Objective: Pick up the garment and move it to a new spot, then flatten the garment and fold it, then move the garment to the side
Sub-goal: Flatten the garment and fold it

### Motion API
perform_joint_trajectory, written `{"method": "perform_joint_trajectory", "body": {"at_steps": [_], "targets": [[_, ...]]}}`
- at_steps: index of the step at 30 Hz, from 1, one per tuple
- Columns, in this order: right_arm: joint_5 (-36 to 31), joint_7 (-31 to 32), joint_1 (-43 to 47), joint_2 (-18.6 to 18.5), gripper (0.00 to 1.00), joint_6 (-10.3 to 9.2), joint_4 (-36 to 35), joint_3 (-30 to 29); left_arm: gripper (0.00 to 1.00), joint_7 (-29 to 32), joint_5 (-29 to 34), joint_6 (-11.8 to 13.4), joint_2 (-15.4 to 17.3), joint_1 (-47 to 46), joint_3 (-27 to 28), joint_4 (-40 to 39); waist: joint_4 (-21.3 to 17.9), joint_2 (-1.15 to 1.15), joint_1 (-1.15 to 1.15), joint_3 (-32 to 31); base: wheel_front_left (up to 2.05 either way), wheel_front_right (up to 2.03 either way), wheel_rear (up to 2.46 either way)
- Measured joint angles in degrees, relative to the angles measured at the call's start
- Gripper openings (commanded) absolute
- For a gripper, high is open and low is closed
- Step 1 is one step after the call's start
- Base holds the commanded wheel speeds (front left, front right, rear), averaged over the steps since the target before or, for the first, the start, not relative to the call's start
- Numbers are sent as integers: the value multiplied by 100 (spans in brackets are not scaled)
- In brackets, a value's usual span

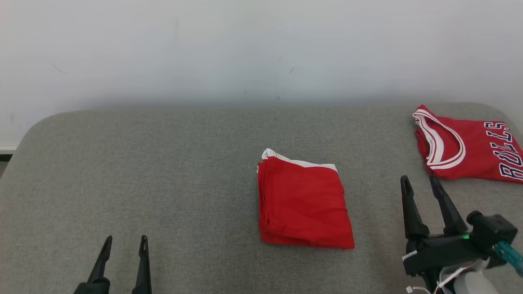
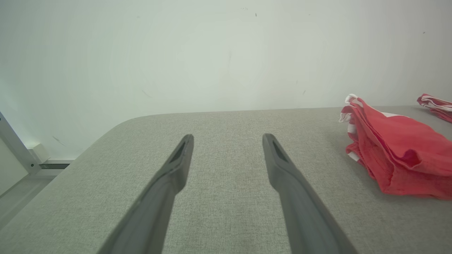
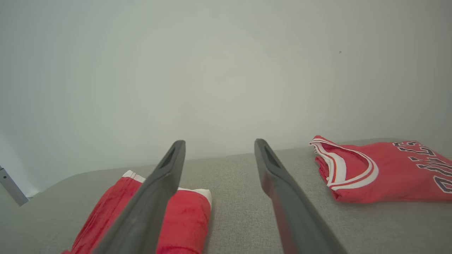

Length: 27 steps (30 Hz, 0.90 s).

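I see the folded red garment (image 1: 304, 204) in the middle of the gray counter (image 1: 163, 163). It lies apart from my left fingers (image 1: 142, 253) at the lower left and my right fingers (image 1: 410, 208) at the lower right. Both pairs are spread wide and hold nothing. A red jersey (image 1: 470, 151) at the right edge says "BULLS".

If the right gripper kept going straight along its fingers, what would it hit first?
Probably nothing soon: the right gripper, open, points between the folded red garment and the jersey, over bare grey surface toward the wall. It might brush the jersey's collar edge; depth is unclear.
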Motion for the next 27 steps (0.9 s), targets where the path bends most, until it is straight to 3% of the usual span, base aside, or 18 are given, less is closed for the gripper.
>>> {"method": "perform_joint_trajectory", "body": {"at_steps": [13,27], "targets": [[-697,0,1124,727,100,0,-771,-561,100,0,-35,57,16,85,330,4,-73,0,0,-131,0,0,0],[-1169,0,1488,854,100,0,-728,-619,100,0,88,49,109,371,368,-110,-99,0,0,-287,0,0,0]]}}
